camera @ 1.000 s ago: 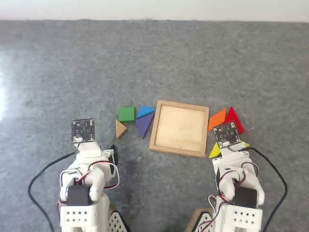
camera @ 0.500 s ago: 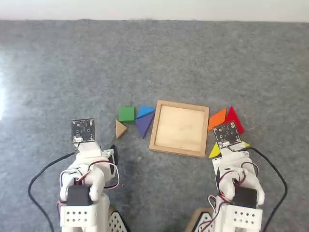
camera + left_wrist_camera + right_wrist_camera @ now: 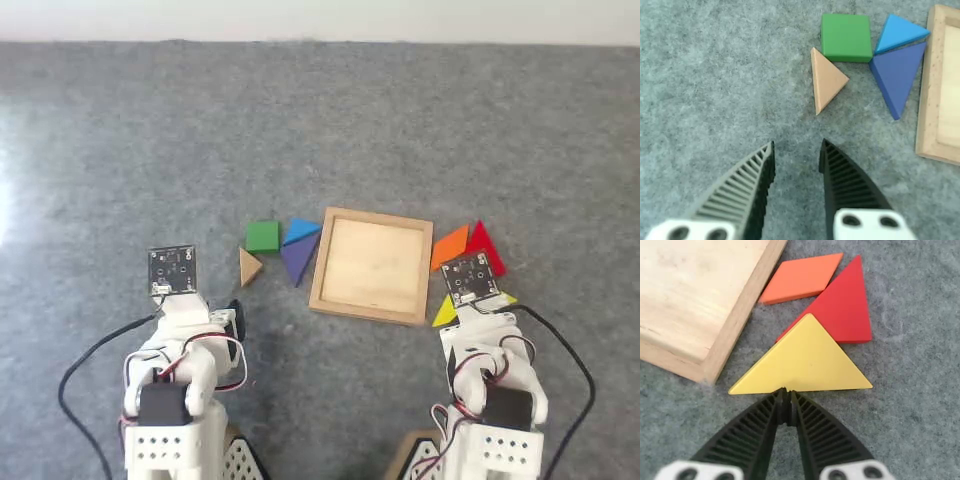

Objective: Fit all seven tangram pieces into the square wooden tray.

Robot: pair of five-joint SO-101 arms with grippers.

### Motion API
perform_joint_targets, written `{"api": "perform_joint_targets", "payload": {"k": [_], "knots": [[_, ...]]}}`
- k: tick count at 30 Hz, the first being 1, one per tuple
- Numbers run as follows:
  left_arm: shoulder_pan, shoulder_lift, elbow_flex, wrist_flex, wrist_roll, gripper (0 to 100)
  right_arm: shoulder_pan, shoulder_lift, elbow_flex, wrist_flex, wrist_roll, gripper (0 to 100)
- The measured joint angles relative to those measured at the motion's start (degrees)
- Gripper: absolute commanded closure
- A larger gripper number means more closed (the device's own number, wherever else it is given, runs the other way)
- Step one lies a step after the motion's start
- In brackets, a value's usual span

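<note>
The square wooden tray (image 3: 372, 265) lies bare on the grey felt between the two arms. On one side of it sit a green square (image 3: 846, 37), a light blue triangle (image 3: 898, 32), a dark blue triangle (image 3: 896, 74) and a tan triangle (image 3: 826, 80). My left gripper (image 3: 797, 146) is open with nothing between its fingers, a short way from the tan triangle. On the tray's other side lie an orange parallelogram (image 3: 801, 277), a red triangle (image 3: 842, 307) and a yellow triangle (image 3: 802, 360). My right gripper (image 3: 785, 391) is shut and holds nothing, its tips at the yellow triangle's long edge.
Grey felt covers the whole table (image 3: 150, 130), with wide open room beyond the tray and to both sides. The tray's raised rim (image 3: 740, 315) stands close beside the yellow triangle. A pale strip runs along the far edge (image 3: 320, 20).
</note>
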Motion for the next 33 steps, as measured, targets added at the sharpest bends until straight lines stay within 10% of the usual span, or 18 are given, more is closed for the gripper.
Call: {"api": "perform_joint_targets", "payload": {"k": [33], "knots": [[0.00, 0.00, 0.00, 0.00, 0.00, 86, 1.49, 0.00, 0.00, -0.35, 0.00, 99.2]]}}
